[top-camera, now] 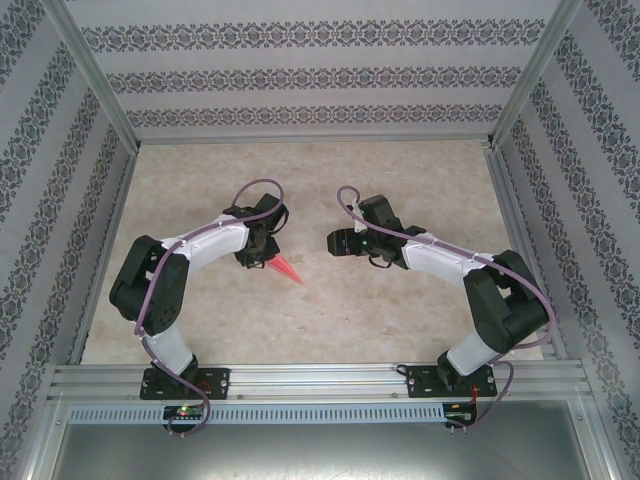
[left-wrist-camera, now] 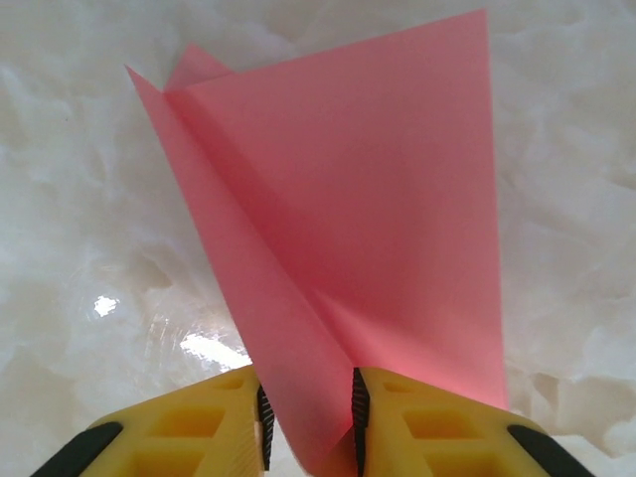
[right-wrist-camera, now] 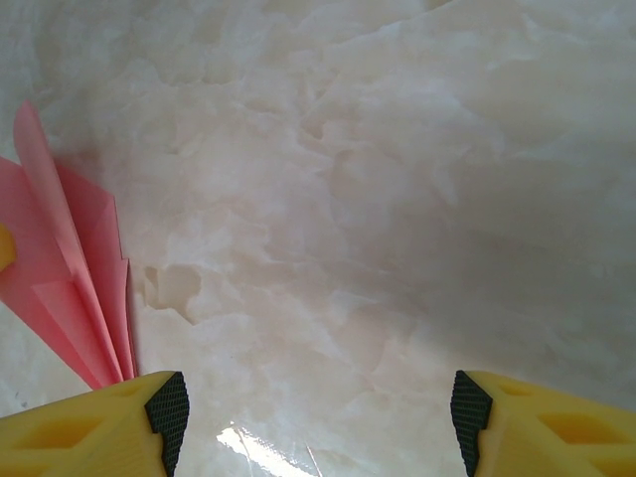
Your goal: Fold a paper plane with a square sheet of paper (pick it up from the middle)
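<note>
1. The paper plane (left-wrist-camera: pixel 368 199) is a folded salmon-pink dart near the middle of the table (top-camera: pixel 400 180), just left of centre, right at the fingers of the left gripper (top-camera: pixel 262 250).
2. In the left wrist view the left jaws stand narrow, with the folded paper filling the gap. Both black pads (left-wrist-camera: pixel 360 417) are still closing around it, so I judge this not yet a grip on the plane.
3. What sits between the pads is the folded side. From there the folds fan out wider, straight away from the gripper.
4. In the top view the plane's long axis runs from the left fingers out towards the near right, ending in a slim tip on the table.
5. The right gripper (top-camera: pixel 338 242) hangs to the right of the plane, pointing left, near it but apart. Its jaws are wide, with bare table between them.
6. In the right wrist view the plane lies off to the left of the right fingers, outside their gap.
7. The left arm is therefore the nearer one. Any next move probably depends on this coming grip on the plane's side, because thin paper held at one side can droop or twist.
</note>
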Available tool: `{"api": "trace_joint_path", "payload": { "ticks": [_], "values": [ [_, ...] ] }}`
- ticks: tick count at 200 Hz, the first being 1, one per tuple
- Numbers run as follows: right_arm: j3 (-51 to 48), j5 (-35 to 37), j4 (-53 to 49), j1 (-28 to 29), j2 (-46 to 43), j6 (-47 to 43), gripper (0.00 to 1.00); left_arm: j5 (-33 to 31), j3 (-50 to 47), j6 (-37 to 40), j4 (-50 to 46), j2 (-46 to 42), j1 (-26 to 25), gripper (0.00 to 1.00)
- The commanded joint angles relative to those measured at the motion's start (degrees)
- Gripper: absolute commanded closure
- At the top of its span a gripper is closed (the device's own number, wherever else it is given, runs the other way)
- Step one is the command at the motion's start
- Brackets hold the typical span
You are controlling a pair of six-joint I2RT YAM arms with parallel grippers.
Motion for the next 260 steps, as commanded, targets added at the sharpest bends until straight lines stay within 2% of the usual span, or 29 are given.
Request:
{"api": "trace_joint_path", "payload": {
  "ticks": [1,33,47,63,90,112,154,168,213,260],
  "values": [
    [0.9,-0.5,-0.5,-0.3,0.8,0.8,0.28,-0.6,-0.9,-2.4,1.9,-1.3,-0.9,0.74],
    [1.0,-0.5,-0.5,-0.4,0.7,0.8,0.28,-4.8,-0.6,1.3,2.7,-2.6,-0.9,0.93],
    [0.6,-0.4,-0.3,-0.5,0.3,0.8,0.28,-6.6,0.2,4.4,1.8,-4.2,-0.8,0.97],
    [0.1,-0.2,0.2,-1.0,-0.4,1.3,0.28,-5.8,0.8,8.5,3.2,-7.0,-0.9,0.98],
    [-3.1,-1.7,3.9,-3.9,-2.9,5.0,0.27,3.0,-0.3,15.3,11.2,-11.5,-0.8,0.98],
    [-6.0,-4.1,6.8,-7.5,-5.7,7.4,0.27,11.6,-2.7,17.7,19.8,-13.3,-0.8,0.98],
    [-7.5,-6.1,8.1,-8.8,-10.9,6.9,0.26,28.1,-6.7,15.9,36.7,-8.9,-0.3,0.98],
    [-7.9,-6.9,7.9,-8.4,-12.1,7.2,0.27,31.2,-7.9,14.2,41.7,-7.2,-0.3,0.98],
    [-6.1,-6.7,4.7,-3.0,-9.5,7.9,0.3,30.1,-11.4,10.5,46.6,-1.3,0.7,0.99],
    [-1.7,-2.1,1.6,3.7,-3.0,10.3,0.37,23.4,-18.0,8.4,47.2,-5.0,2.1,0.99]
  ]
}}
